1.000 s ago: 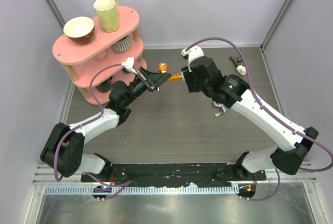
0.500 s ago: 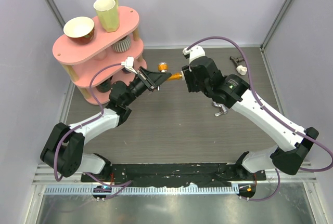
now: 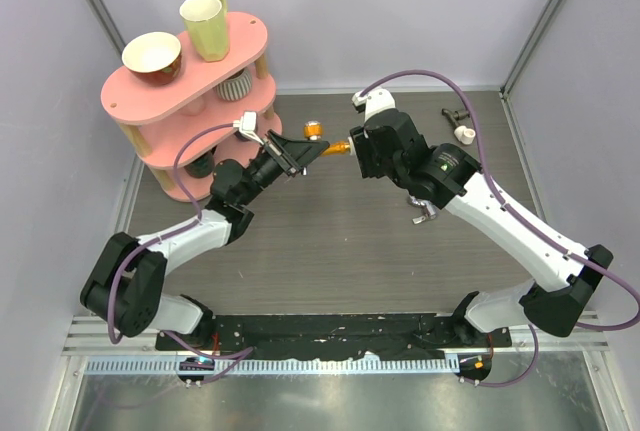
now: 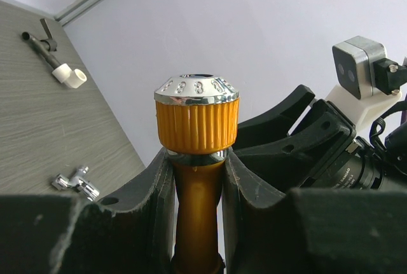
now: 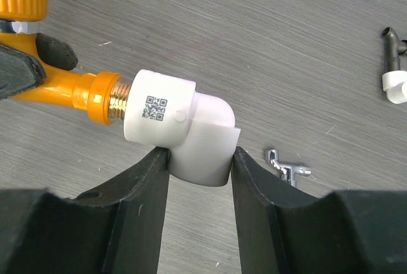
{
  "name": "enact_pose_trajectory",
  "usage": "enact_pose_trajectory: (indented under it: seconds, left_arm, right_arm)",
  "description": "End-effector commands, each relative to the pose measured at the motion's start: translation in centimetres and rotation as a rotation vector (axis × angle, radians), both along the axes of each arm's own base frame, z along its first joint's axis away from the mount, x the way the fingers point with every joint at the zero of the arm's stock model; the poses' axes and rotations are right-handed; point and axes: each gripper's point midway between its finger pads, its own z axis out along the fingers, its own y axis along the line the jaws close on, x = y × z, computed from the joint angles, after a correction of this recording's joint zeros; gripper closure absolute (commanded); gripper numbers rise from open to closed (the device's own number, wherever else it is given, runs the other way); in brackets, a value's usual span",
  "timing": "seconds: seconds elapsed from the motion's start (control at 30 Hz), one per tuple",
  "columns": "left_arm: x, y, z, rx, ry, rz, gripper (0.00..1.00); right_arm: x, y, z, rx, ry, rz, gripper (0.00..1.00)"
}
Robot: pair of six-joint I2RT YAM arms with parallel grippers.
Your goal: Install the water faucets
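Little moves over the last second. In the top view the left arm's elbow has drifted a touch and the right wrist has nudged slightly, but the two parts stay where they were. They hang in the air over the far middle of the table [image 3: 330,251], between the two arms.

The left gripper [image 4: 197,185] stays clamped narrowly on the neck of the orange tap [image 4: 197,128], just under its ribbed knob. The right gripper [image 5: 200,159] is closed on the white fitting [image 5: 175,124], pinching the elbow's lower leg. A thin band of brass thread shows between the tap's orange collar and the fitting's mouth. I judge the joint is started but not seated, and more turning seems needed.

From above, the tap's long axis runs left to right, tilted slightly. Its threaded end points right into the fitting, and the knob sticks out toward the far side.

Neither the silver tap piece [image 5: 287,167] nor the dark tap piece [image 5: 395,70] has shifted; both lie on the table to the right, well apart from the work.
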Motion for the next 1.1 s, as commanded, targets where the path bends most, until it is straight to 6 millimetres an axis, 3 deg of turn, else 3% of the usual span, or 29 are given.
enact_pose_trajectory:
  seconds: [0.0,0.63,1.07]
  left_arm:
    - [-1.4,-0.7,2.1,-0.018,-0.119,-0.054,1.00]
    - [-2.4,-1.0,2.0,0.006,-0.195,-0.090,1.00]
    - [-3.4,-1.4,1.3,0.076,-0.347,-0.112,1.00]
  right_arm:
    - [-0.4,0.9,3.6,0.099,-0.078,0.028,0.99]
    - [-0.6,1.1,3.5,0.118,-0.040,0.017,0.99]
    - [-1.0,1.4,3.9,0.112,0.006,0.036,0.99]
